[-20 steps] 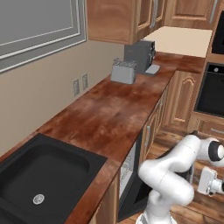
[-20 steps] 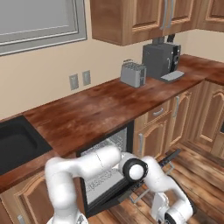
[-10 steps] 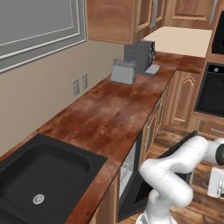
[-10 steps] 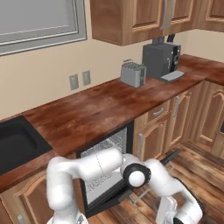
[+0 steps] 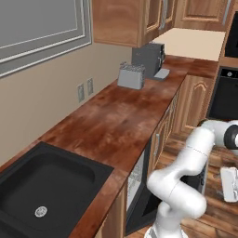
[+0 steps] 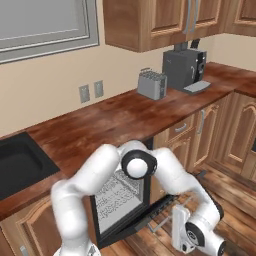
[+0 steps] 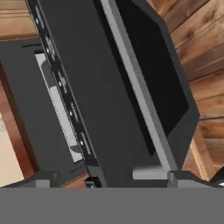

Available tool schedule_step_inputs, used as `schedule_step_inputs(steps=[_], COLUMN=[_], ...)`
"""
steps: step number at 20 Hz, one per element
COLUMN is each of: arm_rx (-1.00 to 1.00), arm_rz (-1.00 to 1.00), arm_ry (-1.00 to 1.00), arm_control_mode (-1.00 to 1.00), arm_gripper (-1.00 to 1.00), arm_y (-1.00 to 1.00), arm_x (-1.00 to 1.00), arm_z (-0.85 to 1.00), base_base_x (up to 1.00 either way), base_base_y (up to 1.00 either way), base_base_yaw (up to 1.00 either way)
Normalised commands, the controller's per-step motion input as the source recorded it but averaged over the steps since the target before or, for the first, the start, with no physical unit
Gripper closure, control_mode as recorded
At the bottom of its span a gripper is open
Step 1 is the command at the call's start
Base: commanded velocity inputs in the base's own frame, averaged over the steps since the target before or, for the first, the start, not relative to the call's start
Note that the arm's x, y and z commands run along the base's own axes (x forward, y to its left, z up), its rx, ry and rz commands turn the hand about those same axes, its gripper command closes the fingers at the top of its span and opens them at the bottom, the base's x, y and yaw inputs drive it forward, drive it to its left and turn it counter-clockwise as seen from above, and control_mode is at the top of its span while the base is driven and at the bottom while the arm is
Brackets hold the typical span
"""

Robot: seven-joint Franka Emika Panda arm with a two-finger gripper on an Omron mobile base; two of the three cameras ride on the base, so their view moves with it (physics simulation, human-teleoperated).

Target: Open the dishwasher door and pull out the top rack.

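Observation:
The dishwasher door (image 7: 148, 74), a flat black panel, hangs partly lowered with its slim silver handle (image 7: 135, 87) running diagonally across the hand view. My gripper (image 7: 109, 181) is open just above it. Its fingertips (image 7: 178, 178) stand wide apart on either side of the handle's near end and hold nothing. From the right base view the door (image 6: 135, 227) tilts outward below the counter, with my gripper (image 6: 180, 235) low in front of it. The pale wire top rack (image 6: 117, 192) sits inside the dishwasher opening. In the left base view my hand (image 5: 230, 183) hangs beside the door (image 5: 142, 211).
A black sink (image 5: 42, 190) is set in the wooden counter (image 5: 111, 121) at the left. A toaster (image 6: 151, 84) and a coffee machine (image 6: 184, 67) stand at the back. Wooden cabinet doors (image 6: 235, 130) and a black oven (image 5: 225, 93) line the right.
The jaws went from shut on the handle to wide open, letting it go. The hand shifted slightly in front of the door.

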Motion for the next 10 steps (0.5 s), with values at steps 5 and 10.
schedule_step_inputs(steps=[5,10], arm_rx=[-0.28,-0.17], arm_rz=[0.0,0.01], arm_ry=[0.16,0.16], arm_control_mode=[-1.0,-1.0], arm_gripper=[-1.0,-1.0], arm_y=[0.45,0.36], arm_x=[-0.37,-0.51], arm_z=[1.0,1.0], base_base_x=[0.0,0.0], base_base_y=[0.0,0.0], base_base_yaw=[0.0,0.0])
